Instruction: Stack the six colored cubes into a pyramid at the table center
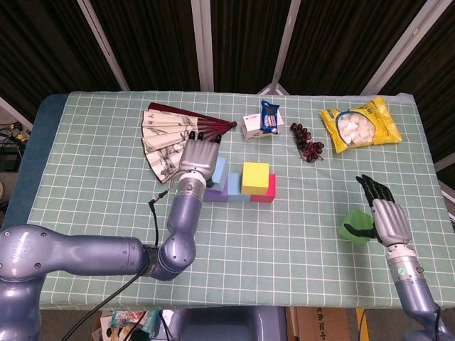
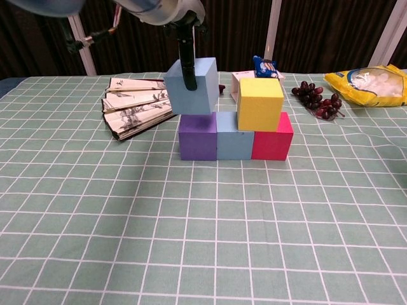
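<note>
step: second tier | left hand holds light blue cube above purple cube, frame centre | next: lower beside yellow cube

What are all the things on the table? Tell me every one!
Purple cube: 1, purple, left of bottom row.
Middle cube: 1, light blue, centre of bottom row.
Red cube: 1, red, right of bottom row.
Yellow cube: 1, yellow, on the row's right part.
Blue cube: 1, light blue, held above the purple cube.
Green cube: 1, green, right side.
Fan: 1, dark red and cream, back left.
Snack box: 1, white, back centre.
Grapes: 1 bunch, dark red.
Bag: 1, yellow, back right.
Left hand: holds blue cube.
Right hand: holds green cube.
</note>
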You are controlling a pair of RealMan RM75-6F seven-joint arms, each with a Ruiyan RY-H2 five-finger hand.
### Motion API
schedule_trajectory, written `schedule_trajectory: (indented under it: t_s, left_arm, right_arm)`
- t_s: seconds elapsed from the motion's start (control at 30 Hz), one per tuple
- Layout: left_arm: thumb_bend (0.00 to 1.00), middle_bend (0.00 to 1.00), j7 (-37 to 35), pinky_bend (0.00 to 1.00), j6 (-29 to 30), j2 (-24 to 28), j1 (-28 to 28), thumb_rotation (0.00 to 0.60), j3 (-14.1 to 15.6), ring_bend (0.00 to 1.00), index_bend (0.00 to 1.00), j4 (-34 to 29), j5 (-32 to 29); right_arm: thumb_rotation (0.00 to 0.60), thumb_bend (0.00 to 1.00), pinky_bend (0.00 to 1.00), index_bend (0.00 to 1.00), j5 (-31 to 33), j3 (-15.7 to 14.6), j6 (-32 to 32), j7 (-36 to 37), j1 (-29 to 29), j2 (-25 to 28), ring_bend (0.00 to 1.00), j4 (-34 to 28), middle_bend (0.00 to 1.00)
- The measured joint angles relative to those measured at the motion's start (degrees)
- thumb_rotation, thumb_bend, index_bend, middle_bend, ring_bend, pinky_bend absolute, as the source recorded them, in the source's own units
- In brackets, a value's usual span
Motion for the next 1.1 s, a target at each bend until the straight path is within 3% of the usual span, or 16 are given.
schedule_trajectory:
  t_s: [0.33,0.73,1.1]
  left_arm:
    - [0.34,0.45,3.6,0.02,4.5,-6.5,-4.1,0.6,-1.8,0.09,0.0,6.3,-1.6]
    - [0.34,0.45,5.3,0.02,8.0,-11.0,-5.7,0.6,-7.4,0.09,0.0,11.6,-3.7]
    - [0.35,0.45,7.9,0.02,8.7,-14.6,-7.2,0.6,-10.5,0.09,0.0,16.2,-2.3]
  right_arm:
    - [0.6,0.21,0.0,0.0,0.1,0.3,-0.1,1.3,0.0,0.3,0.0,-0.2,0.01]
    - [0.6,0.21,0.0,0.0,-0.1,0.3,-0.3,2.1,0.0,0.4,0.0,-0.5,0.01]
    - [0.6,0.21,0.0,0.0,-0.6,0.3,-0.2,2.8,-0.1,0.7,0.0,-0.8,0.01]
